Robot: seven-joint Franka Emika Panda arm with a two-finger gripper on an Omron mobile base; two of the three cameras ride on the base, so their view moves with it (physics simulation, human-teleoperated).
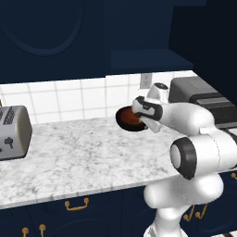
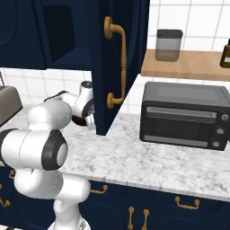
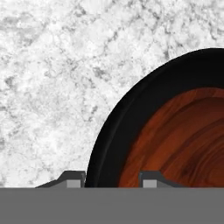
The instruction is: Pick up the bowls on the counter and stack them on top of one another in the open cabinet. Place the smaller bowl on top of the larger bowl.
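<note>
On the counter (image 1: 83,152), upright bowl (image 3: 175,131), rim seemingly between end effector (image 3: 111,178) fingertips.

A silver toaster (image 1: 14,132), a black toaster oven (image 2: 184,114), a shelf jar (image 2: 168,45).

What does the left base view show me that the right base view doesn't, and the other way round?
Left base view: the bowl with its reddish inside facing the camera, and a wall outlet. Right base view: the open cabinet door with its brass handle, plus a jar and a bottle on a wooden shelf. Both: the arm, its gripper at the bowl, the counter, the toaster and the black oven.
</note>
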